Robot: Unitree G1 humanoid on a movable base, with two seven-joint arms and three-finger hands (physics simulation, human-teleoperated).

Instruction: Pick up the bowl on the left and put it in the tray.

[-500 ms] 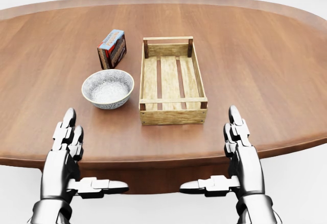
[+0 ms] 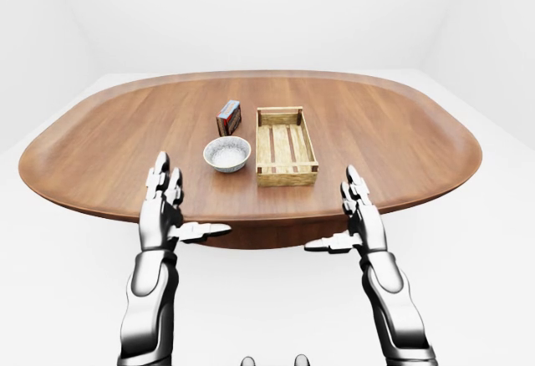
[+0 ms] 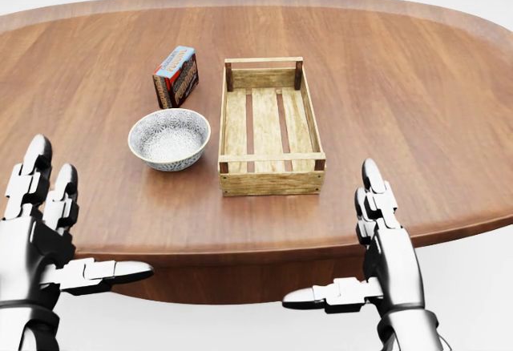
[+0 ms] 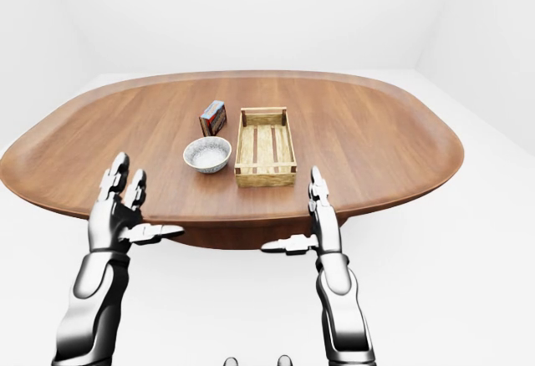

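A white patterned bowl [image 3: 169, 138] sits empty on the brown oval table [image 3: 401, 86], just left of a slatted wooden tray [image 3: 272, 181], which is also empty. In the head view my left hand [image 3: 84, 223] hovers at the bottom left, near the table's near edge, below and left of the bowl and apart from it, fingers spread open. My right hand [image 3: 329, 231] hangs open at the bottom right, below the tray's near right corner. Neither hand holds anything.
A small red and blue box [image 3: 175, 76] stands just above the bowl, left of the tray's far end. The table's rounded edge [image 2: 251, 220] runs right in front of both hands. White floor and walls surround the table.
My left hand has moved left and slightly up in the head view, away from the centre. The right hand has hardly shifted. Bowl, tray and box have not moved.
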